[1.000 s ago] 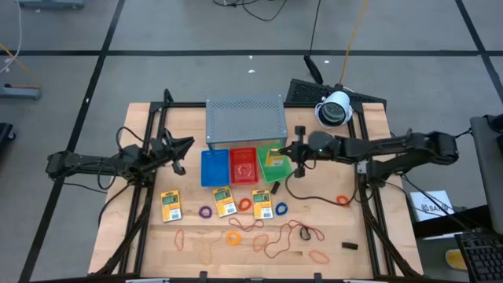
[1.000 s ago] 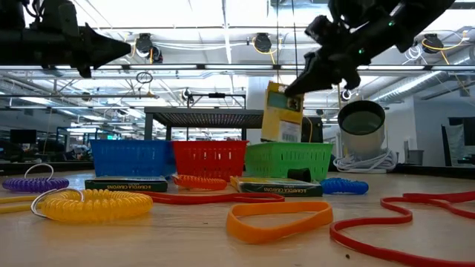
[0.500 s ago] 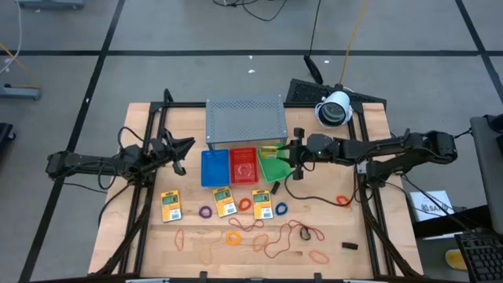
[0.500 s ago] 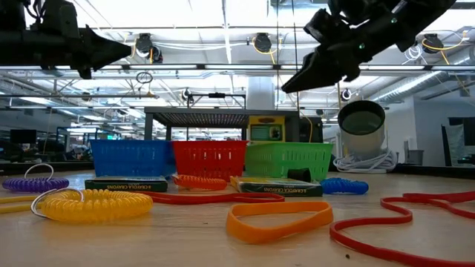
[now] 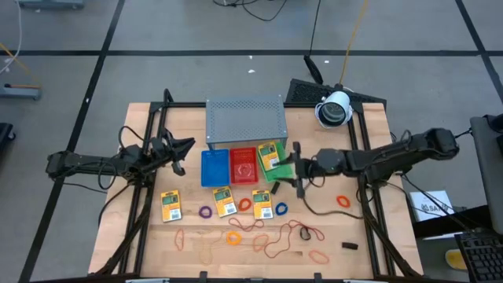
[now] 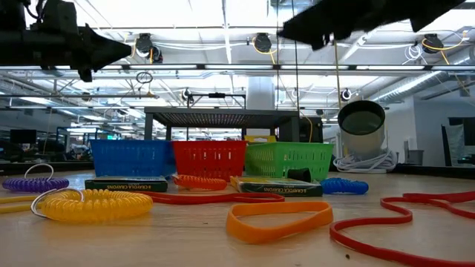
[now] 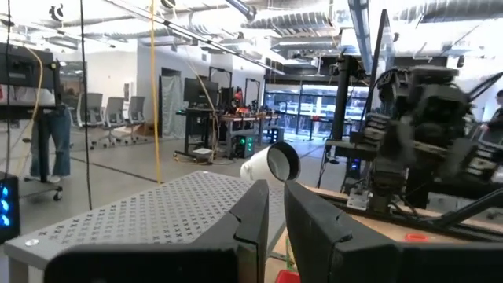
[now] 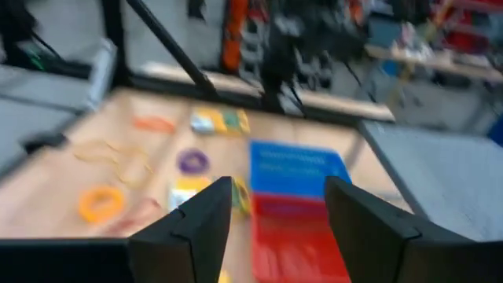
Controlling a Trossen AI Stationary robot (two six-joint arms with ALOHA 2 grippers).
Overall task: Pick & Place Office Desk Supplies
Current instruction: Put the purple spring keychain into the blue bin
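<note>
Several rubber bands [image 5: 277,240] and rings [image 5: 234,237] lie at the table's near edge; behind them, three yellow-and-green packets [image 5: 223,201] lie flat before the blue tray [image 5: 213,167], red tray [image 5: 244,165] and green tray [image 5: 277,170]; a fourth packet [image 5: 268,155] rests in the green tray; right gripper [image 5: 299,167], fingers spread, empty, beside it; left gripper [image 5: 185,149], fingers nearly together, empty, near the grey shelf [image 5: 245,120]

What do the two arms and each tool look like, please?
Both arms are dark, slim and jointed, with black cables trailing along them. The left tool and right tool each end in two flat, black, tapered fingers.
</note>
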